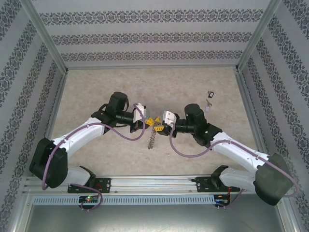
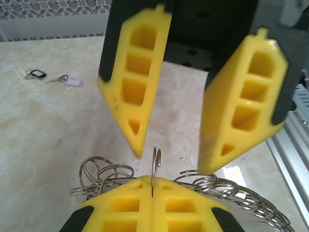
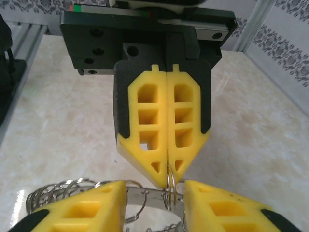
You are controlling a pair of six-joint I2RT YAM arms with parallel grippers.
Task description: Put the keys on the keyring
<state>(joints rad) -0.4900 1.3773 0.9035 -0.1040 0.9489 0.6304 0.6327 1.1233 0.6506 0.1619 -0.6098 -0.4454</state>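
- The left gripper is fully closed, pinching one upright split ring of the keyring
- The right gripper is partly open and grips nothing; its tips flank the left tips
- The keyring's other linked rings bunch beside the left fingertips
- The keys lie on the table, well apart from both grippers

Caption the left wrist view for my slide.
Left end effector pinches an upright ring; right end effector hangs open opposite.

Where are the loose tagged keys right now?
The tagged keys lie on the table, far right in the top view, just beyond the right arm.
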